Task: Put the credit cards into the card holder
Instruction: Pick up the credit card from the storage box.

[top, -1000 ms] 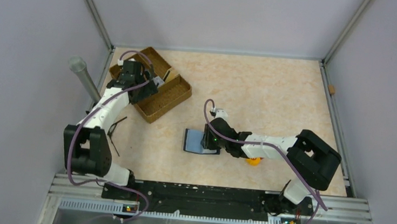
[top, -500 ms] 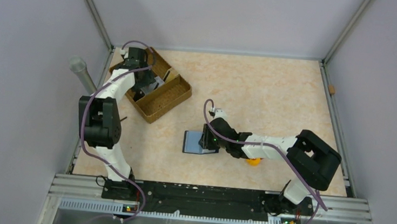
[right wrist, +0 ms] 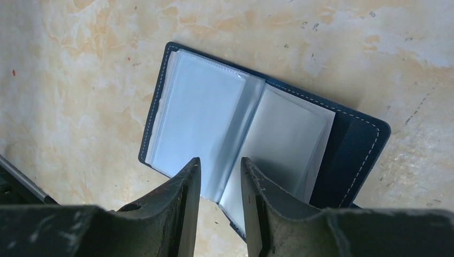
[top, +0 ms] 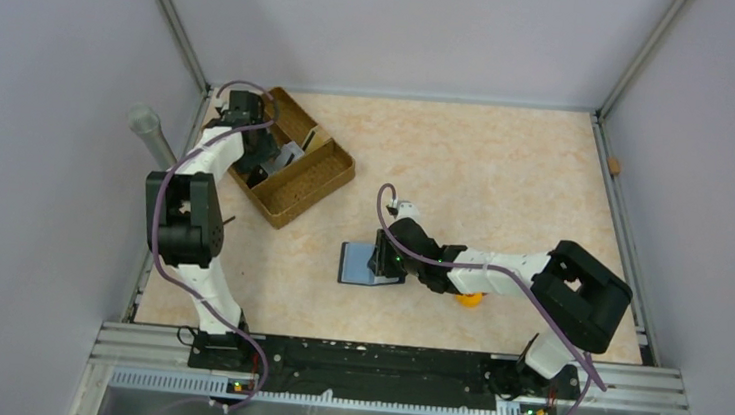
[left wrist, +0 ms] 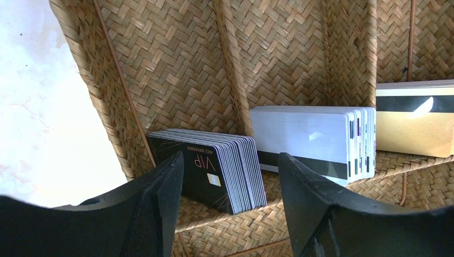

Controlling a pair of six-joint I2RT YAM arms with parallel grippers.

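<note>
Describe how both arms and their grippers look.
The left arm and right arm have white links, bulky black joint housings and a purple cable looping along each. The left gripper and right gripper have black, tapering wedge fingers; the right fingers look scuffed.

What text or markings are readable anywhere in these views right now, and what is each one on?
"VIP": on the front black card standing in the woven tray, seen upside down in the left wrist view.
A small line of characters next to it on the same card: too small to read.
White card stack, gold card, card holder: no text shows.
</note>
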